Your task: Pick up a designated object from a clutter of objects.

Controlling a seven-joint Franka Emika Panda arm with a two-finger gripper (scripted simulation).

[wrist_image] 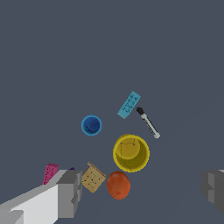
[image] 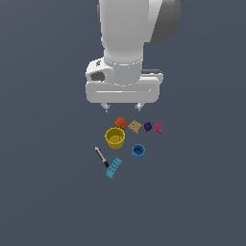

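Note:
The designated object (image: 148,126) is a tiny dark purple block lying between the tan block (image: 135,127) and the pink block (image: 158,127). In the wrist view only a sliver of the designated object (wrist_image: 71,168) peeks out behind one finger (wrist_image: 69,194). My gripper (image: 123,107) hangs open above the far side of the clutter, nothing between its fingers; in the wrist view the gripper (wrist_image: 142,190) straddles the orange ball (wrist_image: 118,184). The purple block sits slightly toward the exterior view's right of the gripper.
The clutter also holds a yellow cup (image: 115,138), a blue cup (image: 138,151), an orange ball (image: 120,123), a cyan brick (image: 114,168) and a black-and-white pen (image: 101,157). All rest on a plain dark grey floor (image: 202,192).

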